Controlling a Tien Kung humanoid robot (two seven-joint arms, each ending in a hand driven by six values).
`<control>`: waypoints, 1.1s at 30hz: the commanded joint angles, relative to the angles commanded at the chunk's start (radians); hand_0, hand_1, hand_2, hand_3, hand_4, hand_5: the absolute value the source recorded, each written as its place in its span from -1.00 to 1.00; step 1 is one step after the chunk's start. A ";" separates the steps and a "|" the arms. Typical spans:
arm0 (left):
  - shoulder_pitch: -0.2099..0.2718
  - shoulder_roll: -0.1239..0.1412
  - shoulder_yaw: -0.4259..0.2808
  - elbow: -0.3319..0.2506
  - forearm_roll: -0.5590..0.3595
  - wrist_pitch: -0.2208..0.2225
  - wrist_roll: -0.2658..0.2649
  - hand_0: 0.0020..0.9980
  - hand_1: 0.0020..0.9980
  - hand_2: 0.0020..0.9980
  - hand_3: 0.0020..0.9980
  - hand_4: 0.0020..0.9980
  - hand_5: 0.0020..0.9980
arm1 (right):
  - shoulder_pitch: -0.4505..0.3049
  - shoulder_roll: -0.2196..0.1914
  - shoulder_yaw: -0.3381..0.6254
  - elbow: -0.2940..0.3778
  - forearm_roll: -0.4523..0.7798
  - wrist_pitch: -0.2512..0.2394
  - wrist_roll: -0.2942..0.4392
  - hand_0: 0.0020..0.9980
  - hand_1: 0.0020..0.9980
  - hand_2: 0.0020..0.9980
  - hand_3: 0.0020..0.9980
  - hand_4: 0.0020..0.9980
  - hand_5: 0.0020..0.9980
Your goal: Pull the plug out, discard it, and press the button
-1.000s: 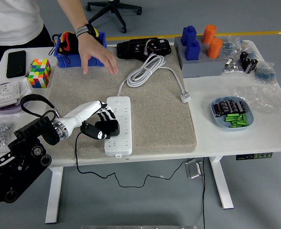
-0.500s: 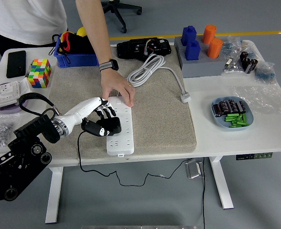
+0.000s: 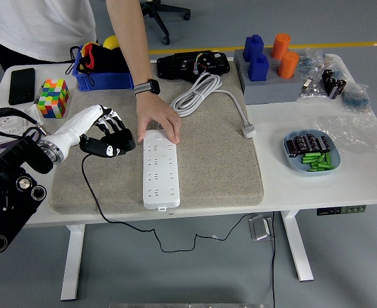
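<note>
Pulled clear of the long white power strip [image 3: 157,170] since half a second ago: black plug [image 3: 109,147], now held off to the strip's left over the grey felt mat [image 3: 208,160], where before it sat at the strip's sockets. Left hand [image 3: 105,131], white-backed with black fingers, curled around that plug and gripping it, raised and drawn back toward the table's left side. Thin black cord [image 3: 92,192] hanging from the plug, running down across the mat, over the near edge of the white table [image 3: 342,186] and looping below it. Strip itself lying lengthwise on the mat, far end pinned under a person's hand [image 3: 156,122] with fingers spread on it, a dark watch [image 3: 145,87] on the wrist; same hold as half a second ago. Right arm out of view.

Behind the strip, coiled white cable [image 3: 198,93] with its white plug end [image 3: 248,133] resting near the mat's right edge. Along the far side: blue plastic bin [image 3: 105,70] with red, yellow and black items, black controller-like device [image 3: 193,64], grey block [image 3: 268,80] carrying blue and orange pegs. At left: multicoloured puzzle cube [image 3: 52,97], black phone [image 3: 21,85], white socket plate [image 3: 12,122]. At right: light blue dish [image 3: 310,154] holding black and green pieces, plus clear plastic bags [image 3: 345,128].
</note>
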 joint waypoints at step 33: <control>0.001 -0.039 -0.009 0.157 -0.079 -0.022 -0.024 0.55 0.69 0.73 0.80 1.00 -1.00 | -0.001 -0.006 -0.009 0.001 0.001 0.000 0.000 0.56 0.48 0.47 0.49 0.59 0.40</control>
